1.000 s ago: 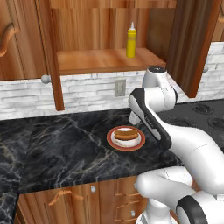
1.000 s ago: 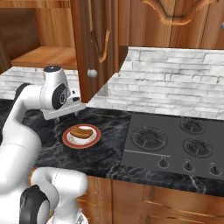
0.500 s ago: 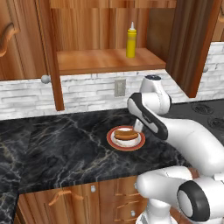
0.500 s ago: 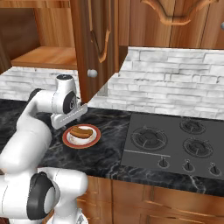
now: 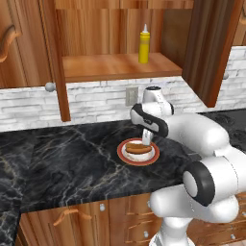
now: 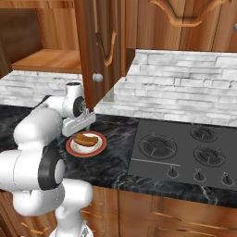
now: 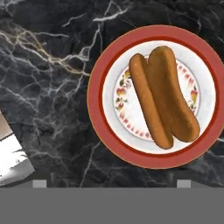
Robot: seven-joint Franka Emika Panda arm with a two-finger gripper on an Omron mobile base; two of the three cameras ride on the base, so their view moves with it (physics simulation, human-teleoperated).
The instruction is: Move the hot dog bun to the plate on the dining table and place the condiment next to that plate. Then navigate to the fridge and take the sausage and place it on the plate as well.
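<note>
A white robot arm reaches over a black marble counter [image 5: 72,163] in a wooden kitchen. Its gripper [image 5: 145,139] hangs just above a white plate with a red-orange rim [image 5: 126,157], near the middle of the left base view. The jaws stand wide apart and hold nothing; they do not touch the plate or its food.

The hot dog bun [image 7: 166,94], tan-orange and split along its length, lies slantwise on this red-rimmed plate, filling the upper right of the hand view. That view also shows a flower pattern on the plate's white centre, which the base views are too distant to show.

The left base view shows a yellow squeeze bottle [image 5: 143,44] standing upright on an open wooden cupboard shelf [image 5: 105,66], upper centre of the frame, well above the counter. The right base view shows a black stove [image 6: 185,152] with three burners at the right, beside the plate [image 6: 70,147], and an open cupboard door [image 6: 104,41] at the upper centre.
</note>
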